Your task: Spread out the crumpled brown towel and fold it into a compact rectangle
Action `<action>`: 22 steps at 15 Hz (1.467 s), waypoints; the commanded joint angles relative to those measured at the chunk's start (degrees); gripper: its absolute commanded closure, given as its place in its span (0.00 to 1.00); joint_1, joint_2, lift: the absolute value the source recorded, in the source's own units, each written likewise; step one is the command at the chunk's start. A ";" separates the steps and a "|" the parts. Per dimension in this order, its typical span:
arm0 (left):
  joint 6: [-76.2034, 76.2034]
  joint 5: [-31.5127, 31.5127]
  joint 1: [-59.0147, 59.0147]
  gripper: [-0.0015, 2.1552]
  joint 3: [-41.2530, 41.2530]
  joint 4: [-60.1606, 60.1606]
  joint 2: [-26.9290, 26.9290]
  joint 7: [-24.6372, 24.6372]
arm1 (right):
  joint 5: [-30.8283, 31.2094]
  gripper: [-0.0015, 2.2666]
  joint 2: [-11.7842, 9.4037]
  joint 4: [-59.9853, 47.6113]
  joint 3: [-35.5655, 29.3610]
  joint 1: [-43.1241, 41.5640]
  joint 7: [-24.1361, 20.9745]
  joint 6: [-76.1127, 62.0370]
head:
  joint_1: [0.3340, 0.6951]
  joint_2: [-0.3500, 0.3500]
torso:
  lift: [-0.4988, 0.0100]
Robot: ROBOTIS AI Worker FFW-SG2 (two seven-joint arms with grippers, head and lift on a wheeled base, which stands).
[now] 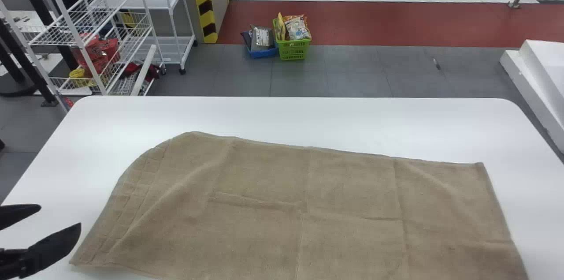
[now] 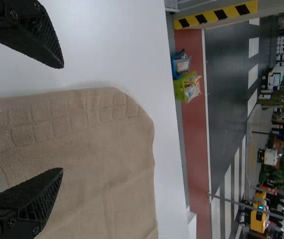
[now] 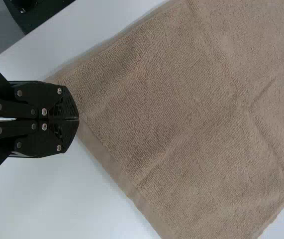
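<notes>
Lifting the towel under the clenched right tool could skew it, because the gaping left tool anchors nothing.

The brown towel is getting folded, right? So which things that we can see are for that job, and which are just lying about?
For the job:
- brown towel
- white table under it
- left gripper
- right gripper

Just lying about:
- green basket of packets
- blue basket
- white rack
</notes>
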 commanded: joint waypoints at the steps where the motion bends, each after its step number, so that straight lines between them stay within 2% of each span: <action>1: -0.06 0.00 -0.11 0.04 -0.08 -0.05 -0.07 -0.01 | -2.22 0.94 0.16 -0.92 -1.55 -0.03 0.28 0.25 | 1.00 0.52 | 0.73; 4: -0.06 -0.17 -0.11 0.04 0.01 -0.05 -0.07 -0.10 | -5.73 0.94 0.69 -1.62 -2.17 -0.12 0.28 0.42 | 1.00 0.52 | 0.73; 7: -0.06 -0.17 -0.11 0.04 0.01 -0.05 -0.07 -0.19 | -2.31 0.94 0.86 -1.36 1.70 -0.47 0.28 0.25 | 1.00 0.56 | 0.73; 11: -0.24 -0.26 -0.11 0.04 0.01 0.30 -0.07 -0.10 | -0.46 0.94 0.78 -0.30 2.49 -0.73 0.28 0.25 | 1.00 0.59 | 0.73; 22: -0.76 -0.26 -0.46 0.04 -0.26 1.36 0.19 0.07 | 5.16 0.94 -0.10 3.56 1.87 -1.70 0.28 0.07 | 1.00 0.52 | 0.73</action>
